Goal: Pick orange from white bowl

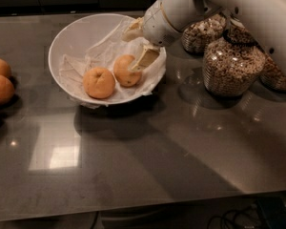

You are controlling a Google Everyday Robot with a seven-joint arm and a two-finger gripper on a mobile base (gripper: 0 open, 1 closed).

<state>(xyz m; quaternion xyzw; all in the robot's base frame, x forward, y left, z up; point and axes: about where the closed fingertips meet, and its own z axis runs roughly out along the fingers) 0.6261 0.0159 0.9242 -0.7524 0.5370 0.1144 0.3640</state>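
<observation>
The white bowl [66,37] stands on the dark counter at the back left, lined with crumpled white paper. Two fruits lie in it. The orange [124,71], pale and smooth, is the right one. A deeper-orange fruit with a stem dimple [99,82] lies just left of it. My gripper [130,52] reaches in over the bowl's right rim and is open. One finger [145,57] rests against the orange's right side. The other finger [132,30] is above and behind the orange. The orange is not gripped.
Several glass jars of cereal [231,66] stand close to the right of the bowl, under my arm [238,8]. Three more oranges [0,87] lie at the counter's left edge. The counter's front edge [143,209] runs along the bottom.
</observation>
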